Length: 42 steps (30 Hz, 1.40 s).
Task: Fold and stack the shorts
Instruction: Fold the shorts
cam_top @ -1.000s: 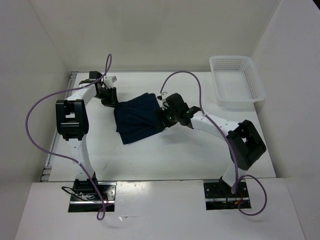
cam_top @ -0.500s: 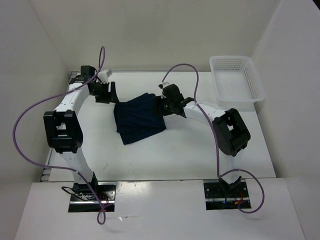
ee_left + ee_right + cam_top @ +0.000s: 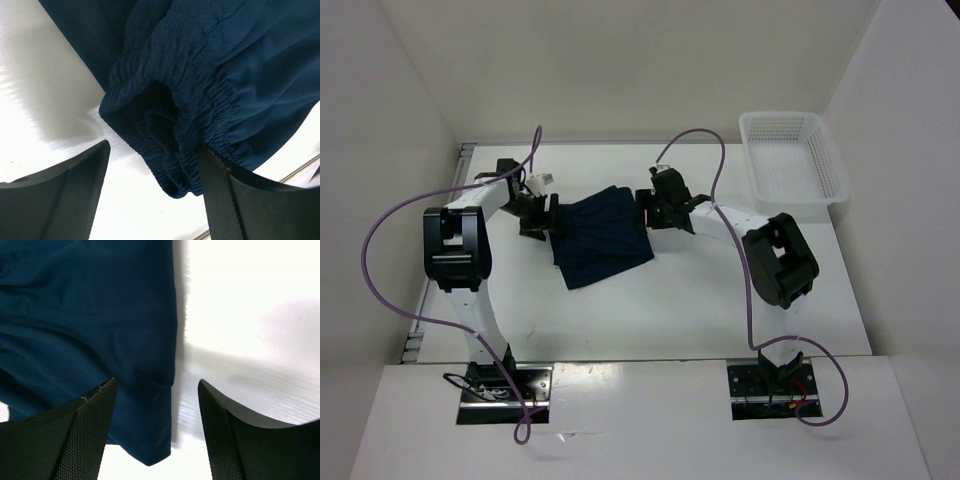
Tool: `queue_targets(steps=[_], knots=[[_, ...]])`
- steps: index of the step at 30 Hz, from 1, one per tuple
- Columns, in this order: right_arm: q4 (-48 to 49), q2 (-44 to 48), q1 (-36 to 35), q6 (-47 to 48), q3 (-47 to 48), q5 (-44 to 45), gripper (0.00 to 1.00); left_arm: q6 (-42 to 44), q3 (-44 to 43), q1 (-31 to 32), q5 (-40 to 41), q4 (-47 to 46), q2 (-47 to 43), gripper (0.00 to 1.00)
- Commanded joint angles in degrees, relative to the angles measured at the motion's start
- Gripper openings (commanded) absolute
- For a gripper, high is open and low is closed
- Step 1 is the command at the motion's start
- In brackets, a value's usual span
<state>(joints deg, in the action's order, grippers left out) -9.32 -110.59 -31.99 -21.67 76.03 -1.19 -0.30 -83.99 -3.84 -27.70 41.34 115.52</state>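
The dark navy shorts (image 3: pixel 600 238) lie folded in a compact bundle on the white table, between the two grippers. My left gripper (image 3: pixel 542 215) is open at the bundle's left edge. In the left wrist view the gathered elastic waistband (image 3: pixel 165 130) hangs between the two open fingers (image 3: pixel 75 195). My right gripper (image 3: pixel 647 212) is open at the bundle's upper right corner. In the right wrist view a folded cloth edge and corner (image 3: pixel 145 390) lie between the spread fingers (image 3: pixel 225 435), over bare table. No drawstring shows.
A white mesh plastic basket (image 3: pixel 790 165) stands at the back right of the table. White walls enclose the table at the back, left and right. Purple cables loop above both arms.
The left gripper has shifted toward the front at the bundle's left edge, the right one toward the back at its right edge. The left gripper swung out to the left and came back against the waistband. The shorts bundle has barely moved.
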Motion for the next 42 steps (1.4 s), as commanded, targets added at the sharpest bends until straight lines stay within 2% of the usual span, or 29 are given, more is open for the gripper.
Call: queue_targets(steps=[1, 4, 5, 8, 9, 11, 24, 27, 37, 42], knots=[[3.5, 3.4, 0.2, -0.7, -2.0, 2.2, 0.71, 0.3, 0.2, -0.1, -1.4, 0.6, 2.3, 0.77], [3.5, 4.5, 0.7, -0.7, -2.0, 2.8, 0.71, 0.3, -0.3, -0.1, -2.0, 1.1, 5.8, 0.63], [3.5, 5.0, 0.7, -0.7, -2.5, 2.8, 0.71, 0.3, -1.4, -0.1, -2.5, 1.6, 6.6, 0.53], [3.5, 6.4, 1.2, -0.7, -2.6, 3.3, 0.71, 0.3, -3.6, -0.1, -3.1, 2.8, 9.1, 0.42], [3.5, 6.4, 1.8, -0.7, -3.1, 3.9, 0.71, 0.3, -5.4, -0.1, -3.1, 2.8, 9.7, 0.35], [3.5, 8.1, 1.8, -0.7, -3.7, 4.4, 0.71, 0.3, -7.8, -0.1, -3.1, 2.8, 11.2, 0.3], [3.5, 9.5, 7.7, 0.3, -3.6, 6.3, 0.7, 0.3, -31.7, 4.4, -3.8, 2.1, 19.8, 0.34], [3.0, 10.0, 9.2, 0.3, -3.6, 6.3, 0.7, 0.3, -30.7, 4.4, -3.1, 2.1, 19.8, 0.35], [3.5, 12.7, 9.8, 1.5, -4.8, 6.8, 0.7, 0.3, -15.8, 3.8, -2.0, -1.0, 14.1, 0.34], [3.5, 12.7, 9.8, 1.5, -4.8, 6.3, 0.7, 0.3, -13.7, 3.3, -3.4, -2.1, 11.2, 0.47]])
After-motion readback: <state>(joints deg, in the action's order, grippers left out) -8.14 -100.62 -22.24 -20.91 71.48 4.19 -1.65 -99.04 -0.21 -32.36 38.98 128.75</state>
